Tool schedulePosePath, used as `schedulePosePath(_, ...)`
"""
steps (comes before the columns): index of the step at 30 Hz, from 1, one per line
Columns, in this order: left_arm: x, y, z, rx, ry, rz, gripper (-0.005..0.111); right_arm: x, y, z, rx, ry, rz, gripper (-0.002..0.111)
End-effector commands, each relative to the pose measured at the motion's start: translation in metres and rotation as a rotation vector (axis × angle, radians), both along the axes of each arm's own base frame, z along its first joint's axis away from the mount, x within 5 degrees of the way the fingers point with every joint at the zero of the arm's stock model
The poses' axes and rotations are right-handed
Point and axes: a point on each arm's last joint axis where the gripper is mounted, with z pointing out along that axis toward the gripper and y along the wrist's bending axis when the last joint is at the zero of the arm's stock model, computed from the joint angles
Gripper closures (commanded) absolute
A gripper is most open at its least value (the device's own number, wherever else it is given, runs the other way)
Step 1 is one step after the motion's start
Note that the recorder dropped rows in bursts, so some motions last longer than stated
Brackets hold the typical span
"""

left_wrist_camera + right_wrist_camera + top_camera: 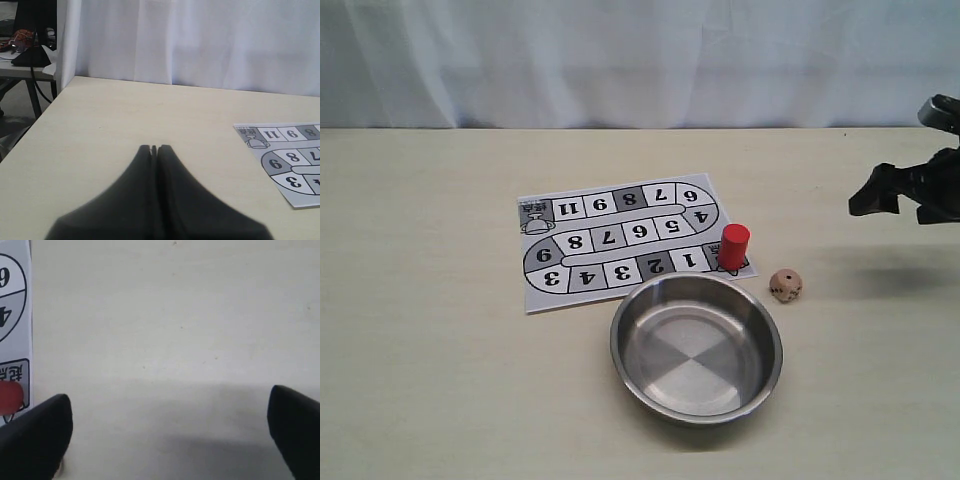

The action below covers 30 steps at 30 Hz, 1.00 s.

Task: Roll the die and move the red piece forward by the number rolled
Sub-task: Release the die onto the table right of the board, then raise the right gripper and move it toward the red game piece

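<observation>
jaws on your left gripper (154, 150) are pressed together with nothing between them. it hangs over bare bench (100, 130) to the left of the board (620, 240), and the exterior view does not show it at all. moving right, the board lies flat with its numbered track. the steel bowl (622, 350) sits just near of it, overlapping the board's near right edge, and looks empty. the red piece (734, 246) stands upright on the board's near right corner square, just right of square 1. the die (785, 285) rests on the bench just right of that corner, close to the bowl's far right rim and apart from the red piece. your right gripper (890, 195) is raised at the right edge, well apart from the die, with its jaws spread wide and holding nothing.

as i read it, you are at the first step: the die has not yet been picked up for the roll, and the bowl looks meant to catch it. next, bring the right gripper left, nearer and down over the die. then close squarely on two flat faces, since the small cube with rounded corners may slip. keep clear of the red piece, which stands close by.

much of the right arm is cut off by the frame edge. the right wrist view shows only a sliver of the red piece and of the die. you cannot read the die's top face with confidence from here.
</observation>
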Motion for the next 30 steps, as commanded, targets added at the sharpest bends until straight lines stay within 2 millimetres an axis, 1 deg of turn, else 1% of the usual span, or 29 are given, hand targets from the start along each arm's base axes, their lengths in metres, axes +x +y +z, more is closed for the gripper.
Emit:
schedulePosePath(1, 0.0, 0.0, 0.003, 0.001, -0.017, -0.007, 0.107, -0.001, -0.003, 0.002, -0.05, -0.003, 0.034, 0.01)
schedulePosePath(4, 0.0, 0.0, 0.003, 0.001, -0.017, -0.007, 0.107, -0.003, -0.005, 0.006, -0.078, 0.007, 0.037, 0.012)
schedulePosePath(7, 0.0, 0.0, 0.003, 0.001, -0.017, -0.007, 0.107, -0.008, -0.005, 0.013, -0.1, 0.02, 0.044, 0.021)
schedulePosePath(9, 0.0, 0.0, 0.003, 0.001, -0.017, -0.007, 0.107, -0.011, -0.004, 0.021, -0.095, 0.026, 0.05, 0.034)
schedulePosePath(14, 0.0, 0.0, 0.003, 0.001, -0.017, -0.007, 0.107, -0.022, 0.004, 0.04, -0.057, 0.048, 0.1, 0.076)
schedulePosePath(16, 0.0, 0.0, 0.003, 0.001, -0.017, -0.007, 0.107, -0.027, 0.006, 0.047, -0.057, 0.057, 0.13, 0.089)
schedulePosePath(17, 0.0, 0.0, 0.003, 0.001, -0.017, -0.007, 0.107, -0.03, 0.008, 0.05, -0.055, 0.073, 0.151, 0.099)
schedulePosePath(18, 0.0, 0.0, 0.003, 0.001, -0.017, -0.007, 0.107, -0.033, 0.009, 0.053, -0.059, 0.079, 0.169, 0.104)
schedulePosePath(20, 0.0, 0.0, 0.003, 0.001, -0.017, -0.007, 0.107, -0.038, 0.01, 0.057, -0.061, 0.1, 0.195, 0.104)
schedulePosePath(24, 0.0, 0.0, 0.003, 0.003, -0.017, -0.007, 0.107, -0.039, 0.014, 0.059, -0.047, 0.12, 0.182, 0.104)
schedulePosePath(27, 0.0, 0.0, 0.003, 0.003, -0.017, -0.007, 0.107, -0.038, 0.029, 0.056, -0.104, 0.146, 0.237, 0.104)
schedulePosePath(30, 0.0, 0.0, 0.003, 0.003, -0.017, -0.007, 0.107, -0.034, 0.051, 0.055, -0.168, 0.162, 0.27, 0.104)
